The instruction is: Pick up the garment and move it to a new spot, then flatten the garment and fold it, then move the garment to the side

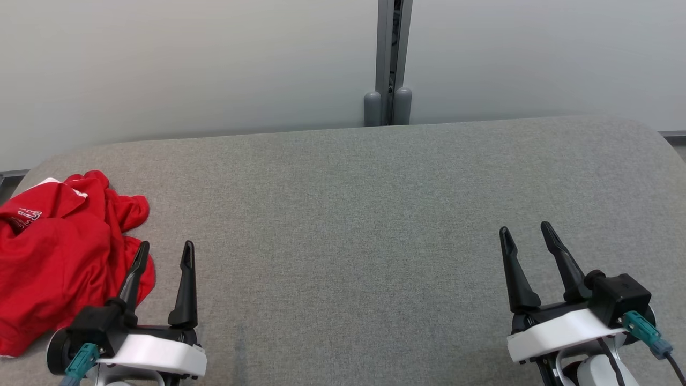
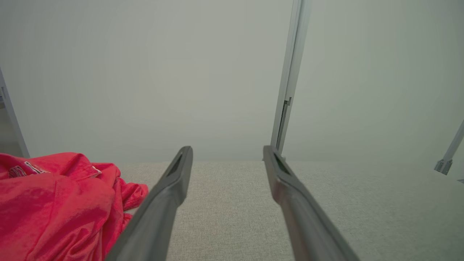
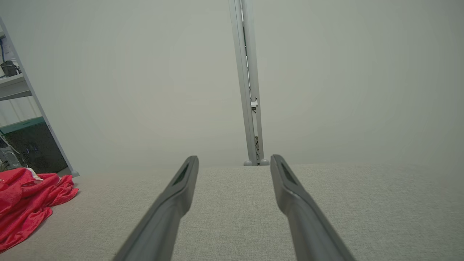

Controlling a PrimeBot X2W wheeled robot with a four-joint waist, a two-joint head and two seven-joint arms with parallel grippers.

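At the left end of the bench (image 1: 348, 214), a red garment (image 1: 59, 257) is seen lying in a crumpled heap, with white lettering showing on its far part. It is bunched and cut off by the head view's edge, so no clear long axis can be told. The left gripper (image 1: 165, 246) is held just beside the heap, on its right, with both fingers spread wide and nothing between them. One finger is seen in front of the cloth's edge, though contact cannot be judged. The right gripper (image 1: 524, 229) is likewise open and empty, well apart from the garment, so the left arm is judged the nearer for the pick-up, by a reach leftward. The bench is covered in grey woven fabric. Behind it a pale wall (image 1: 214, 64) is split by a grey metal post (image 1: 394, 53).
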